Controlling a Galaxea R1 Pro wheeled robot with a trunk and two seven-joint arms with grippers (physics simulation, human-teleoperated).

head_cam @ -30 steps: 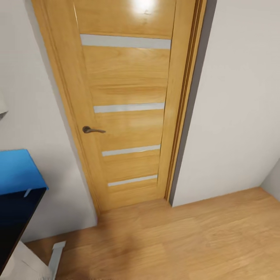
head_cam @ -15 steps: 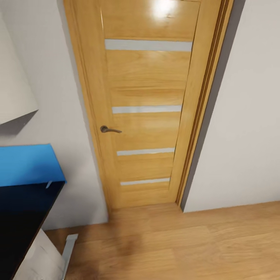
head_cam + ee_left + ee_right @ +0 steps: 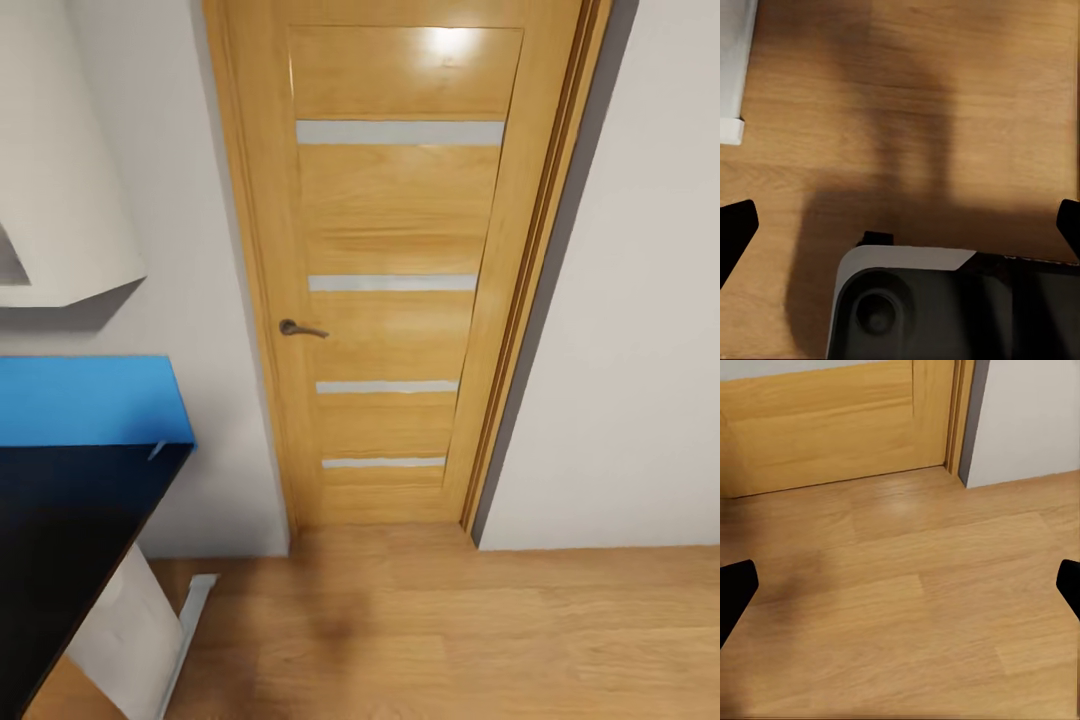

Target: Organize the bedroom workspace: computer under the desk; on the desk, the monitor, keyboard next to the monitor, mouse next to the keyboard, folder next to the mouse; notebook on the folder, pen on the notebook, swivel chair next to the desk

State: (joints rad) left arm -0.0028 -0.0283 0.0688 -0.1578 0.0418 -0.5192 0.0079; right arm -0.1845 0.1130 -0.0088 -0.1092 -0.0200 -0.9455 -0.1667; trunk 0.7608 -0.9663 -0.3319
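a closed wooden door [image 3: 400, 290] with a dark lever handle [image 3: 300, 328] fills the upper middle of the head frame, white walls [image 3: 640, 300] either side. at lower left the black desk [image 3: 60, 530] is cut off by the frame edge, a blue wall panel [image 3: 90, 400] behind it. light wood floor [image 3: 450, 630] lies below. left gripper [image 3: 900, 232] and right gripper [image 3: 900, 585] both hang spread wide and empty, fingertips [image 3: 735, 589] at the frame edges.

A closed wooden door [image 3: 400, 270] with four pale horizontal strips and a dark lever handle fills the upper centre of the head view. At lower left, the black desk [image 3: 50, 540] runs to the frame's corner. Light wood floor [image 3: 450, 630] spans the bottom of the bedroom.
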